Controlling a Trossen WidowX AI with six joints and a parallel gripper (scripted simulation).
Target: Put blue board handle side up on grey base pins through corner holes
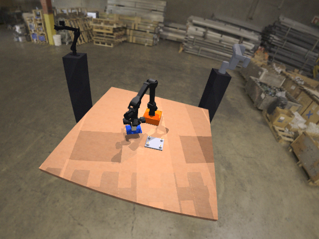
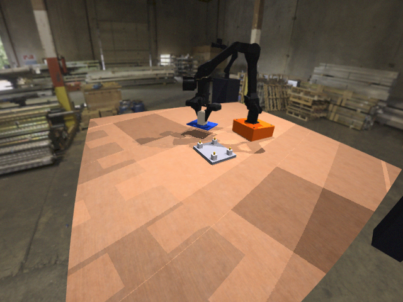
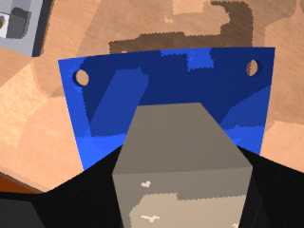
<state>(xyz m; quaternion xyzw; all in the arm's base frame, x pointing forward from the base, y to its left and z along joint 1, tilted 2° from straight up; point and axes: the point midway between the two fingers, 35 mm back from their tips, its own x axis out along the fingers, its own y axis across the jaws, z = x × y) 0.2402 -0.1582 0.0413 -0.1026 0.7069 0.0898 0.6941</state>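
The pincer [image 1: 134,120] [image 2: 203,112] is standing part-open, clamping the handle [image 1: 133,127] [image 2: 202,117] [image 3: 182,142]; the board [image 1: 137,130] [image 2: 211,124] [image 3: 166,90] is hanging beside the base [image 1: 154,143] [image 2: 215,150] [image 3: 28,33], above the worktop [image 1: 154,175] [image 2: 146,182] [image 3: 28,123]; crossing to the base, seating and letting go are remaining

A big blue X [image 1: 309,114] is showing on a brown box [image 1: 312,108]. A red and white sign [image 1: 314,19] and a pale wall sign [image 2: 29,59] are looking too blurry to read. No other words or numbers are showing clearly.
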